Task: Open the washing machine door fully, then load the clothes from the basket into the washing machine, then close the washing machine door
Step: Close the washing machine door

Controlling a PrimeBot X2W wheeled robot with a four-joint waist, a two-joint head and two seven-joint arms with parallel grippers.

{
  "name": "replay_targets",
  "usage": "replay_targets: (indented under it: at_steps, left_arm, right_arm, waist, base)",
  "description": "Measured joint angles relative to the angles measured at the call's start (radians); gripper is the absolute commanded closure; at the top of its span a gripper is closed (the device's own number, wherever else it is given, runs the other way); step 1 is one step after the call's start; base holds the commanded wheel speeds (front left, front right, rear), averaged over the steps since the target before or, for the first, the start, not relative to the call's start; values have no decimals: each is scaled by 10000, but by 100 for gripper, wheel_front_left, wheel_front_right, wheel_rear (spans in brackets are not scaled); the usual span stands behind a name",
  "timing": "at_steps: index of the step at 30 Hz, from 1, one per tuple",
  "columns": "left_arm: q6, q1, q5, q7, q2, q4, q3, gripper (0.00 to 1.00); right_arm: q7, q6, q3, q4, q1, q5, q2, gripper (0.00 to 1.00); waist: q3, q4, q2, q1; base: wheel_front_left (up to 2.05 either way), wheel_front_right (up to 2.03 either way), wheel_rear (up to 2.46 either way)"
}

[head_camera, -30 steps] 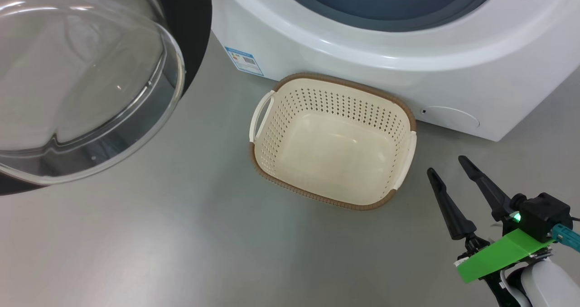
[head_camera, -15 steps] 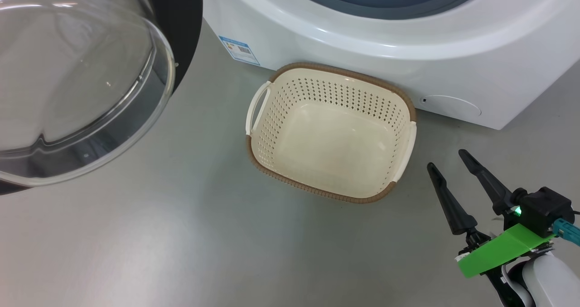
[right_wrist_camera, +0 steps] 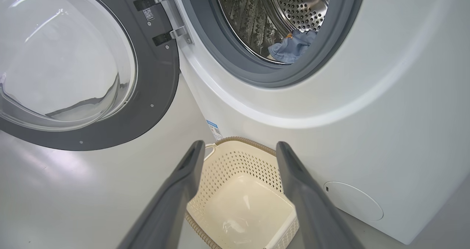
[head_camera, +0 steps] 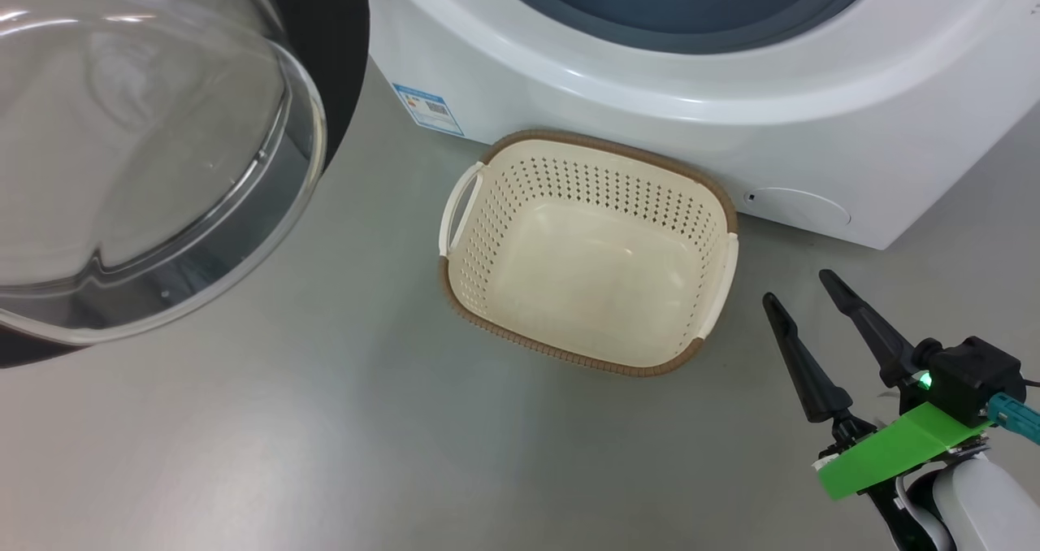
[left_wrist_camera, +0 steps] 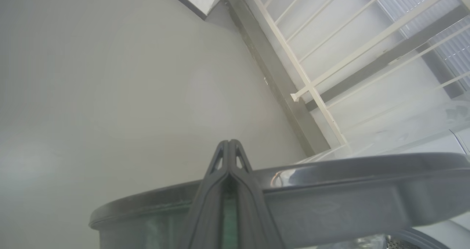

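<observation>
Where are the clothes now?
Right wrist view: the clothes lie inside the washing machine, low in its drum; the basket below is empty.

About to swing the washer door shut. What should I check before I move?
1. basket emptied: ok.
2. clothes inside the drum, clear of the gasket: cannot tell; the fabric lies near the front lip.
3. washing machine door open wide: ok.
4. right gripper open, holding nothing, beside the basket: ok.
5. left gripper shut, by a dark curved rim, likely the door's; contact: cannot tell.
</observation>
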Motion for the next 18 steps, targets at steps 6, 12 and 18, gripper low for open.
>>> replay_targets:
  at_steps: [6, 12, 18]
  left_arm:
    - [58, 58, -232, 840, 104, -161, -105, 100]
    - [86, 347, -493, 1515, 128, -554, -157, 100]
    - [86, 708, -637, 2059, 146, -1058, -207, 100]
  right_arm:
    - [0, 0, -42, 6, 14, 0, 119, 0]
    - [0, 0, -94, 15, 69, 0, 232, 0]
    - [0, 0, -178, 15, 92, 0, 255, 0]
  waist:
    - [-203, -13, 0, 0]
    - [-359, -8, 0, 0]
    - [-506, 2, 0, 0]
  base:
    - [0, 0, 0]
    - [0, 0, 0]
    - [0, 0, 0]
